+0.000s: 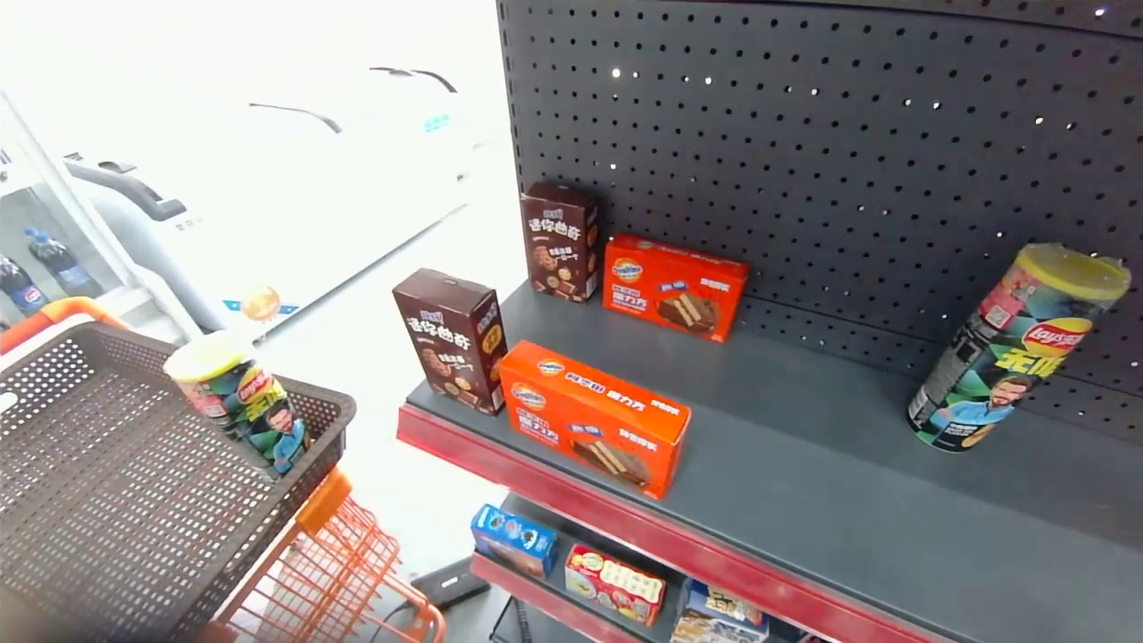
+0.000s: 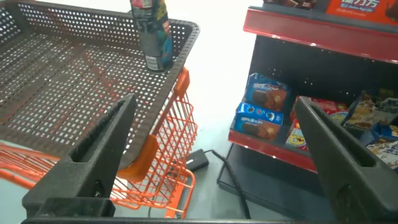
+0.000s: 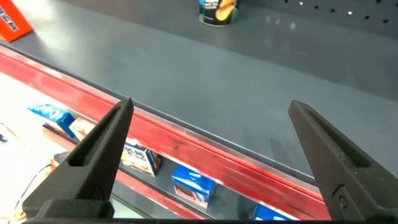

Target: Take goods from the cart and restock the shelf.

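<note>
You see L gripper (image 2: 214, 102) and R gripper (image 3: 211, 104) spread, empty. Cart can (image 1: 241, 397), 9 o'clock: top cropped in L wrist view. Shelf can (image 1: 1009, 353), 3 o'clock: base only in R wrist view.

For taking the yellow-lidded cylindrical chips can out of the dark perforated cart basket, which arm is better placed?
Left, probably: the left gripper, open, faces the yellow-lidded chips can standing in the dark perforated basket, while the right gripper hangs over the grey shelf.

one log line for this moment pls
left gripper: open, near cart basket | right gripper: open, before shelf | cart can: standing in basket corner, ungrasped | shelf can: standing by pegboard
</note>
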Controlling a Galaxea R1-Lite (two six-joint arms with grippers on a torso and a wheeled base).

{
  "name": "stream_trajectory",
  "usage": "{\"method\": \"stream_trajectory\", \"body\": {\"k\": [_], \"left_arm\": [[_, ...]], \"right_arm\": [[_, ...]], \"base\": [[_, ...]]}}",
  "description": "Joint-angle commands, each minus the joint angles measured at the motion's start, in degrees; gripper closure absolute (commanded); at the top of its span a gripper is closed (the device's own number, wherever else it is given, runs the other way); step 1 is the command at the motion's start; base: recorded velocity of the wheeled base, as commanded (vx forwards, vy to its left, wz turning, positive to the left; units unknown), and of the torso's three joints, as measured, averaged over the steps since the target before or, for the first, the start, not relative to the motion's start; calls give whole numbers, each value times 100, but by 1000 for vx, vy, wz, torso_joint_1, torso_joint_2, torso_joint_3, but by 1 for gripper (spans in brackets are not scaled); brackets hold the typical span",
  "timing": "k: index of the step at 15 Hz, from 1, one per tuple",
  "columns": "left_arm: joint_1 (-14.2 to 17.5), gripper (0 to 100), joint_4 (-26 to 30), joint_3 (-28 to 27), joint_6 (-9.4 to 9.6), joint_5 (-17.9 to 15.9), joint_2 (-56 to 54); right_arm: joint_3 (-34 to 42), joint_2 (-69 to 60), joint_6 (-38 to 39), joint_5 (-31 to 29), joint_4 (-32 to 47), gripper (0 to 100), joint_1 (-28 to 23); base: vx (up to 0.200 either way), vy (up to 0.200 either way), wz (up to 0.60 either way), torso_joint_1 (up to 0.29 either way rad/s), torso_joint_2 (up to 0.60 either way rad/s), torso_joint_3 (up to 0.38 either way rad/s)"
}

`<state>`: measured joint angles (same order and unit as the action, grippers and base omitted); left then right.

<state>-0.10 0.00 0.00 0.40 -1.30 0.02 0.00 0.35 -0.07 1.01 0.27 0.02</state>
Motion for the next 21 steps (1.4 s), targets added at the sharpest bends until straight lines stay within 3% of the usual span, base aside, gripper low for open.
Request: {"method": "stream_trajectory", "body": {"k": [1, 5, 6, 7, 8, 9, 11, 12, 13, 14, 15, 16, 18, 19, 21], "left_arm": [[-8, 0, 0, 0, 4, -10, 6], [-8, 0, 0, 0, 13, -28, 6], [10, 0, -18, 0, 21, 174, -2], [10, 0, 18, -229, 100, 350, 6], [10, 0, 211, -747, 382, 482, 367], [19, 0, 501, -1107, 443, 728, 903], [-34, 0, 606, -1679, 417, 1370, 1914], [-34, 0, 606, -1679, 417, 1370, 1914], [-78, 0, 536, -1995, 206, 1387, 2784], [-148, 0, 466, -2013, 179, 1387, 2951], [133, 0, 387, -2083, -67, 1317, 3540], [528, 0, 167, -2153, -102, 1115, 3961], [933, 0, -70, -2188, -93, 473, 4612], [1390, 0, -360, -2118, -102, 7, 5236], [1688, 0, -1222, -2030, -67, -362, 5992]], "right_arm": [[0, 9, -1, 4, 0, 0, -2], [0, 9, -1, 4, 0, 0, 6], [0, 9, -1, 4, 0, 0, -2], [0, 9, -1, 4, 0, 0, -2], [0, 9, -1, 4, 0, 0, -2], [0, 9, -1, 4, 0, 0, 6], [0, 9, -1, 4, 0, 0, 6], [0, 9, -1, 4, 0, 0, 6], [0, 9, -1, 4, 0, 0, -2], [0, 9, -1, 4, 0, 0, -2], [0, 9, -1, 4, 0, 0, -2], [0, 9, -1, 4, 0, 0, -2], [0, 9, -1, 4, 0, 0, -2], [0, 9, -1, 4, 0, 0, 6], [0, 9, -1, 4, 0, 0, 6]], "base": [[0, 0, 0, 0, 0, 0], [0, 0, 0, 0, 0, 0], [0, 0, 0, 0, 0, 0], [0, 0, 0, 0, 0, 0], [0, 0, 0, 0, 0, 0], [0, 0, 0, 0, 0, 0], [0, 0, 0, 0, 0, 0], [0, 0, 0, 0, 0, 0], [0, 0, 0, 0, 0, 0], [0, 0, 0, 0, 0, 0], [0, 0, 0, 0, 0, 0], [0, 0, 0, 0, 0, 0], [0, 0, 0, 0, 0, 0], [0, 0, 0, 0, 0, 0], [0, 0, 0, 0, 0, 0]]}}
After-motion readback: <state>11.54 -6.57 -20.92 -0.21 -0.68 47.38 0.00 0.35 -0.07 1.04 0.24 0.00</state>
